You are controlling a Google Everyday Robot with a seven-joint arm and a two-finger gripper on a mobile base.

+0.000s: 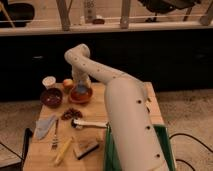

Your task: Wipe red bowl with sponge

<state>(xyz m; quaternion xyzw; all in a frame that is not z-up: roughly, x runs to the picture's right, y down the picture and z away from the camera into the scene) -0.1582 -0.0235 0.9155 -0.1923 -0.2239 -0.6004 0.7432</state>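
**Gripper down at the red bowl**

Well to the left of the gripper (80, 87) and nearer the camera, a cloth (44, 126) and a fork (55, 135) lie on the table (37, 152). A maroon bowl (51, 96) sits near its left, with a white cup (49, 81) behind that and an orange (67, 83) just beside the gripper. Straight below it is the red bowl (83, 99), and the blue-grey sponge (80, 91) shows inside, right under the gripper. Whether the gripper is clenched on the sponge cannot be told. In front of it lie a brush (90, 124) and a tan block (86, 146).
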